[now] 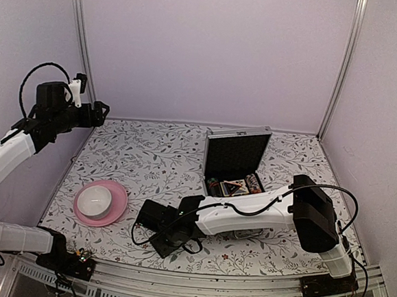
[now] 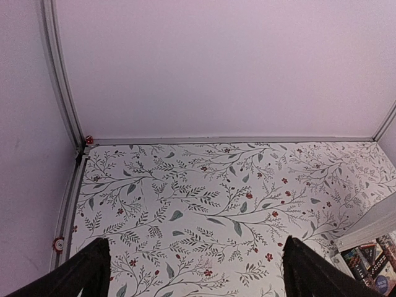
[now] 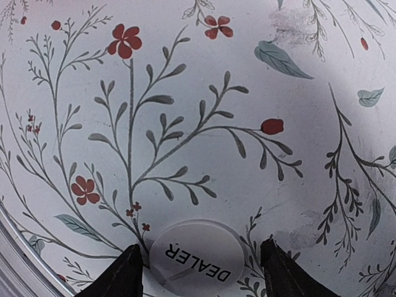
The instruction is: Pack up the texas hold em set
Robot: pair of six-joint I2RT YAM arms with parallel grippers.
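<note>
Right wrist view: the dealer button (image 3: 197, 260), by the table's (image 1: 150, 151) near edge, is straddled by the right gripper's (image 3: 203, 272) parted jaws; light and slick, its rim should be pinched. The left gripper (image 2: 195, 272) is held wide, empty.

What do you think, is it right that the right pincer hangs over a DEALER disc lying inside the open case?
Not quite. The DEALER disc lies on the flowered tablecloth, outside the open case; the right pincer does hang over it. The right wrist view shows this.
</note>
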